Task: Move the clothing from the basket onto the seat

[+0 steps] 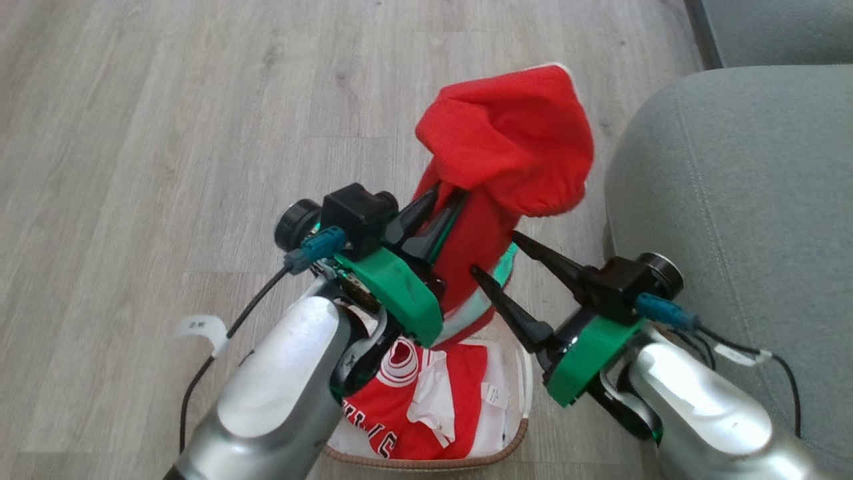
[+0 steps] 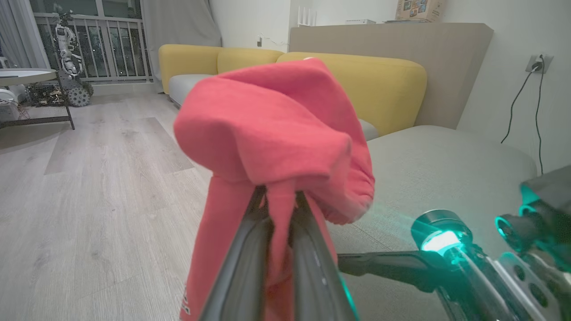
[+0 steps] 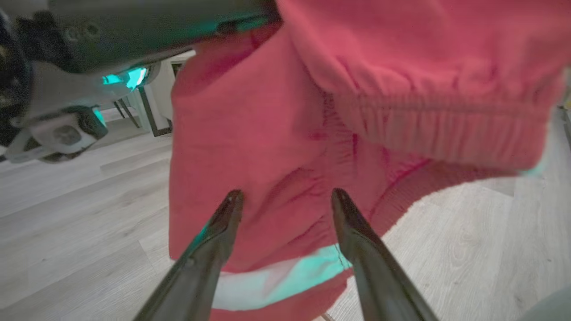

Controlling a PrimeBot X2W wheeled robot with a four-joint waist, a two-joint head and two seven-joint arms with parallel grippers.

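Note:
My left gripper [image 1: 448, 193] is shut on a red garment [image 1: 510, 153], one piece of the clothing, and holds it up above the basket [image 1: 513, 443]. The fabric drapes over the fingertips and hangs down; it shows again as the red garment [image 2: 276, 133] in the left wrist view. My right gripper [image 1: 494, 252] stands open just right of the hanging cloth, its fingertips close to the fabric [image 3: 285, 178]. A second red and white garment [image 1: 416, 400] lies in the basket. The grey-green seat [image 1: 733, 200] is to the right.
Wood floor [image 1: 166, 133] spreads to the left and ahead. In the left wrist view a yellow sofa [image 2: 383, 84] stands beyond the seat, with a wall socket and cable [image 2: 535, 67] at the right. A cable [image 1: 226, 340] trails from my left wrist.

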